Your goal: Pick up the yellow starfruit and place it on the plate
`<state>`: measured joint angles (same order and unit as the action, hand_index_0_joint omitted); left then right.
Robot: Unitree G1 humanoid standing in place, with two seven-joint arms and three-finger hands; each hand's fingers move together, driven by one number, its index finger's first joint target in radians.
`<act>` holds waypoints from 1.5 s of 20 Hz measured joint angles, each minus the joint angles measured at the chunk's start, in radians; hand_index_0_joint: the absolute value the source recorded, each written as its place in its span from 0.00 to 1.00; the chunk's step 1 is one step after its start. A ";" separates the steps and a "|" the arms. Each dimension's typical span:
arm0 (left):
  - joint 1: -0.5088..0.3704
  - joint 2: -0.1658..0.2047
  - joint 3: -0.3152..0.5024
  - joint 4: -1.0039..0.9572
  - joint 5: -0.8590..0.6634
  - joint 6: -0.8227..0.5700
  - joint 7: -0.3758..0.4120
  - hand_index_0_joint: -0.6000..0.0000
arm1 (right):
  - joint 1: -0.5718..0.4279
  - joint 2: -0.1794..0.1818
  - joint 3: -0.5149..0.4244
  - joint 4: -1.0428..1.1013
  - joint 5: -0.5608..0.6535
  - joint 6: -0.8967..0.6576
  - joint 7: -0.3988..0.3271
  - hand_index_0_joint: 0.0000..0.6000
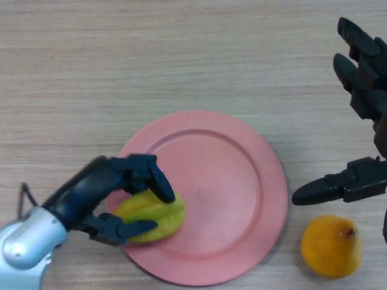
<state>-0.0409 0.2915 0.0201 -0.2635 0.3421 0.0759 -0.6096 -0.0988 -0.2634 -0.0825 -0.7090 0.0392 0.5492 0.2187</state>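
Gripping the starfruit (pixel 152 219) from the near-left, the left hand (pixel 115 193) has fingers curled over the fruit's far side and the thumb (pixel 124 229) laid over its near side. The starfruit sits on the near-left part of the plate (pixel 242 181), overlapping the rim; whether it rests on the plate or hangs just above it cannot be told.

It looks light, waxy and ridged, yellow-green, with long lobes running along its length. Those ridges are likely thin and easy to bruise, and the skin probably slippery, so a hold across the middle, pads settling in the grooves between lobes, seems safest, with gentle pressure.

Just right of the plate, near the front edge, lies an orange fruit (pixel 331 246), rounded, dull-skinned, with a small dark stem end. The plate is a round, smooth, matte pink dish with a shallow raised rim.

Farther right, the right hand (pixel 357 121) hovers idle with fingers straight and spread, holding nothing. The table (pixel 121 60) beyond is pale wood with fine horizontal grain.
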 measured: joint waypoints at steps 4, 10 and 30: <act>-0.067 -0.020 0.000 0.039 -0.059 -0.013 0.142 0.25 | 0.020 -0.005 -0.031 -0.016 0.000 0.000 0.000 0.00; -0.133 -0.022 -0.006 0.174 -0.059 -0.106 0.250 1.00 | 0.022 -0.005 -0.039 -0.024 -0.006 -0.005 0.000 0.00; -0.120 0.019 0.122 -0.042 -0.558 0.007 0.393 1.00 | 0.068 0.008 -0.062 -0.011 0.120 -0.101 -0.064 0.00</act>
<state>-0.1604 0.3103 0.1426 -0.3056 -0.2162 0.0826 -0.2167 -0.0304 -0.2551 -0.1440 -0.7198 0.1588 0.4479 0.1544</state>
